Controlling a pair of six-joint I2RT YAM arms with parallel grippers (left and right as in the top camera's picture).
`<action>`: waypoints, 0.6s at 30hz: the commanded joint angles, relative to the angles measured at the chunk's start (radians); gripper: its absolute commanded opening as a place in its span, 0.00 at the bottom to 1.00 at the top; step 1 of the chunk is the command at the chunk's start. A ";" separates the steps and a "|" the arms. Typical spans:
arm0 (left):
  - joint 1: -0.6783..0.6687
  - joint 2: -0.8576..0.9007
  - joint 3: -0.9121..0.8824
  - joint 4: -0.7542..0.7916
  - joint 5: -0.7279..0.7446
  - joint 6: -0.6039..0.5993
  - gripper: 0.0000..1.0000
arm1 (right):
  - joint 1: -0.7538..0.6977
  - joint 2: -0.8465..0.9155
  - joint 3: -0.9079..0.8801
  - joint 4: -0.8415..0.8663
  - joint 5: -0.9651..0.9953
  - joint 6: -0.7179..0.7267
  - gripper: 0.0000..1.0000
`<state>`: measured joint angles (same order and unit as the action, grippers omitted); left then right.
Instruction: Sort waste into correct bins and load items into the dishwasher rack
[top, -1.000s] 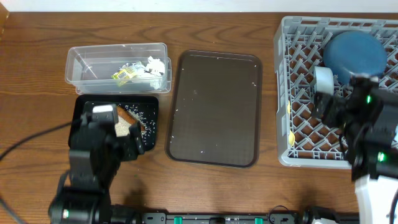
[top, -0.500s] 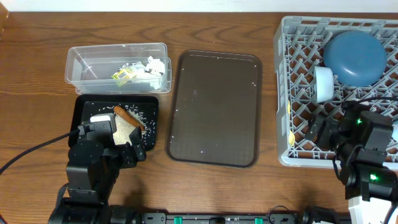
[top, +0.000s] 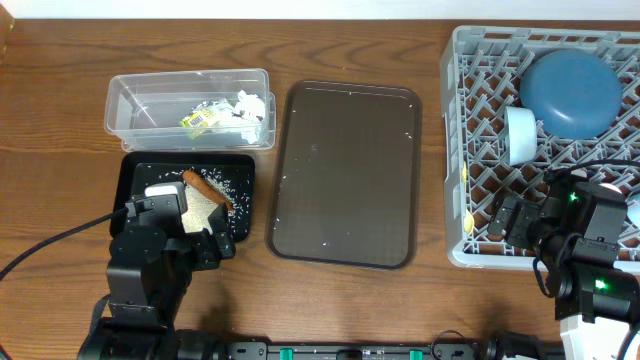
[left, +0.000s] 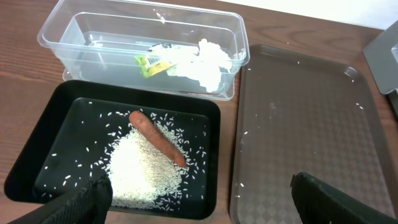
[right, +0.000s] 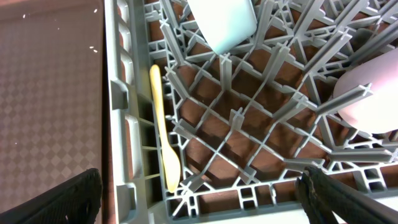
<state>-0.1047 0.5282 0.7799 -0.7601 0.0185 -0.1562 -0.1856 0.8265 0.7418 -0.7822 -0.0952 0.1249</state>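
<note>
Grey plastic lattice fills the right edge of the overhead view: the dishwasher rack (top: 452, 150), the biggest thing we see. In its upper right part sits the dark blue dish (top: 570, 92), with the light blue cup (top: 520, 135) lying on its side just left of it. Left of the rack, in the middle of the frame, lies the brown serving tray (top: 345, 175), with a few stray white grains on it. At upper left stands the clear tub (top: 130, 100). Directly below it, very close, lies the black tray (top: 138, 170).

We see 2 grippers near the bottom of the frame. The left gripper (left: 200, 186) hangs over the lower edge of the black tray, its fingers spread wide with nothing between them. The right gripper (right: 198, 180) hovers above the rack's lower left corner, fingers likewise wide apart and holding nothing.

In the right wrist view the pink-white cup (right: 373, 93) rests among the pegs at the right edge. The pale yellow spoon (right: 160, 124) lies lengthwise in the slot along the rack's left wall. In the left wrist view the carrot (left: 158, 138) lies diagonally across the heap of rice (left: 140, 171) in the black tray. The crumpled tissue (left: 208, 56) and the yellow-green wrapper (left: 151, 62) sit together in the tub's right half.
</note>
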 joint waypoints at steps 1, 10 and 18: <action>0.005 -0.001 -0.003 -0.002 -0.011 0.006 0.94 | -0.004 0.001 -0.006 0.000 0.010 -0.007 0.99; 0.005 -0.001 -0.003 -0.002 -0.011 0.006 0.94 | 0.015 -0.032 -0.010 -0.024 0.010 -0.007 0.99; 0.005 -0.001 -0.003 -0.002 -0.011 0.006 0.94 | 0.139 -0.220 -0.010 -0.027 0.010 -0.007 0.99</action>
<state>-0.1047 0.5282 0.7799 -0.7601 0.0189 -0.1562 -0.0910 0.6731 0.7372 -0.8082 -0.0895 0.1249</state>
